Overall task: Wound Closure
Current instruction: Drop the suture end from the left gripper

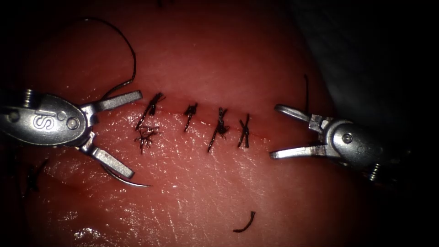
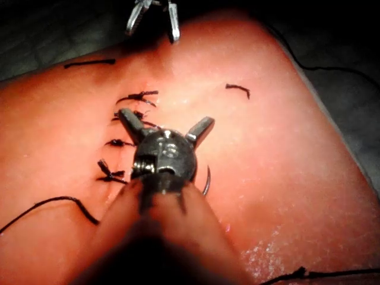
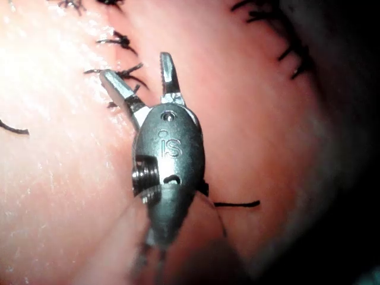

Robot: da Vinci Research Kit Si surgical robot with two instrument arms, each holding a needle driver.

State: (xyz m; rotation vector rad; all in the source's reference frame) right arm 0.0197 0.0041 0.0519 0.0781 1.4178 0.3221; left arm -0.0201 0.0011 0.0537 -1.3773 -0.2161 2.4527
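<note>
The tissue [image 1: 219,59] has a cut across it that is closed by several dark stitches [image 1: 219,129], also seen in the wrist views [image 2: 122,142] [image 3: 119,41]. My left tool [image 1: 136,135] [image 2: 165,122] stands at the cut's left end, jaws wide open and holding nothing. The curved needle [image 1: 132,182] [image 2: 206,181] lies on the tissue just beneath its lower jaw, tip pointing right and tail hidden by the jaw. The thread [image 1: 130,50] arcs up from beside the upper jaw. At the cut's right end my right tool [image 1: 273,131] [image 3: 136,66] is open and holds nothing.
A short cut end of thread [image 1: 244,223] [image 2: 237,89] lies on the near tissue. Another strand [image 1: 305,91] runs up behind the right tool. A frayed knot [image 1: 146,135] sits just below the leftmost stitch. The tissue falls off into dark at the right [image 1: 375,55].
</note>
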